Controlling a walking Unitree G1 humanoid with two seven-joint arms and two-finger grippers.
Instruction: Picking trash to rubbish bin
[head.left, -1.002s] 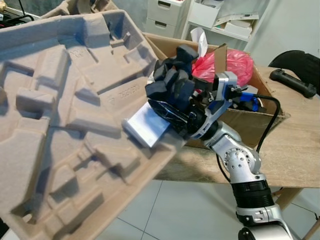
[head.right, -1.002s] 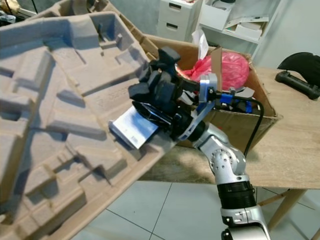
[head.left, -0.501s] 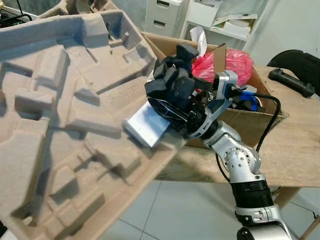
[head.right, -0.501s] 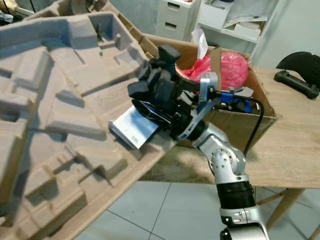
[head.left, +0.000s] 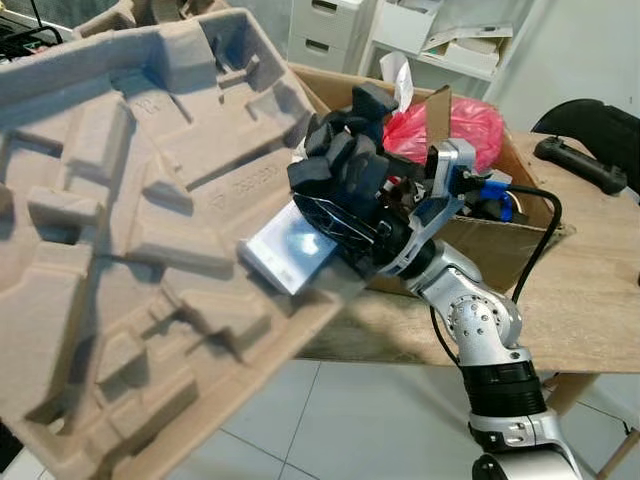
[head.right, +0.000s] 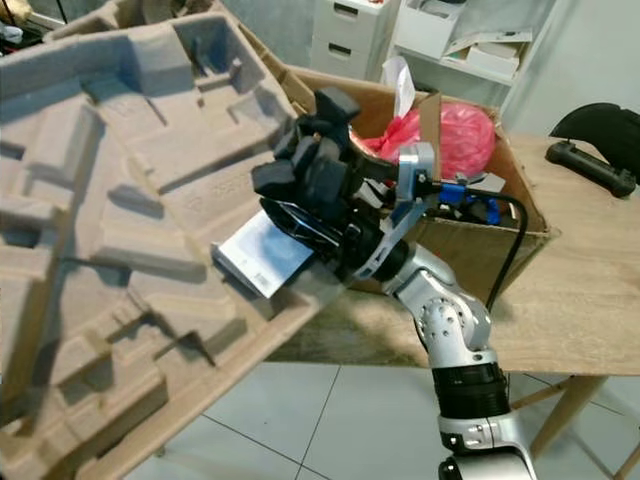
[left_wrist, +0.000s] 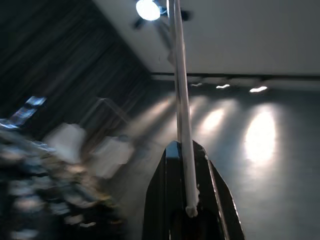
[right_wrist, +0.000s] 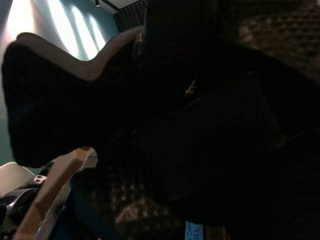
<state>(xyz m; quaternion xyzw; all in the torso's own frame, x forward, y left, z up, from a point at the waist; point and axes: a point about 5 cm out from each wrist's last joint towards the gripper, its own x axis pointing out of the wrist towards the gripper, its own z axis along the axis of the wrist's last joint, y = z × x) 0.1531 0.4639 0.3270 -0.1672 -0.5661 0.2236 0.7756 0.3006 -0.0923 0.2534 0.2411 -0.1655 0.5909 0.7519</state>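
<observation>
Right gripper (head.left: 335, 215) is clenching the right-hand edge of the moulded pulp tray (head.left: 130, 230), holding it raised and tilted in the air, well above the tiled floor (head.left: 330, 420). Left gripper (left_wrist: 186, 165) is pinching a thin, pale strip, fingers closed on it. Tray is spanning the near-left foreground; its right edge is overlapping the open cardboard box (head.left: 510, 215) on the wooden table (head.left: 590, 290). A red bag (head.left: 465, 125) is sitting inside the box.
</observation>
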